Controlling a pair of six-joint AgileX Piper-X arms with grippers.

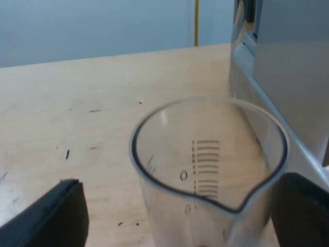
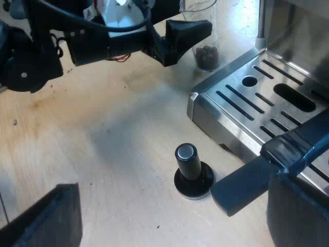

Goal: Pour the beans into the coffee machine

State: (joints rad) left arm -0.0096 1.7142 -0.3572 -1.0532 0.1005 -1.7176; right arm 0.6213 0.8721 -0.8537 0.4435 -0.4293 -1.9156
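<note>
The clear measuring glass (image 1: pixel 205 170) stands upright on the wooden table beside the espresso machine (image 1: pixel 277 77). My left gripper (image 1: pixel 180 206) is open around it: one finger (image 1: pixel 51 216) stands well clear of the wall and the other (image 1: pixel 303 211) is close against the spout side. From the right wrist view, the measuring glass (image 2: pixel 203 25) holds dark beans (image 2: pixel 207 55) at its bottom, with a left finger (image 2: pixel 187 31) next to it. My right gripper (image 2: pixel 154 211) hangs open over the table near the tamper, holding nothing.
A tamper with a black knob (image 2: pixel 191 172) stands on the table just off the corner of the machine's slotted metal drip tray (image 2: pixel 257 98). The left arm (image 2: pixel 92 41) reaches across the table toward the glass.
</note>
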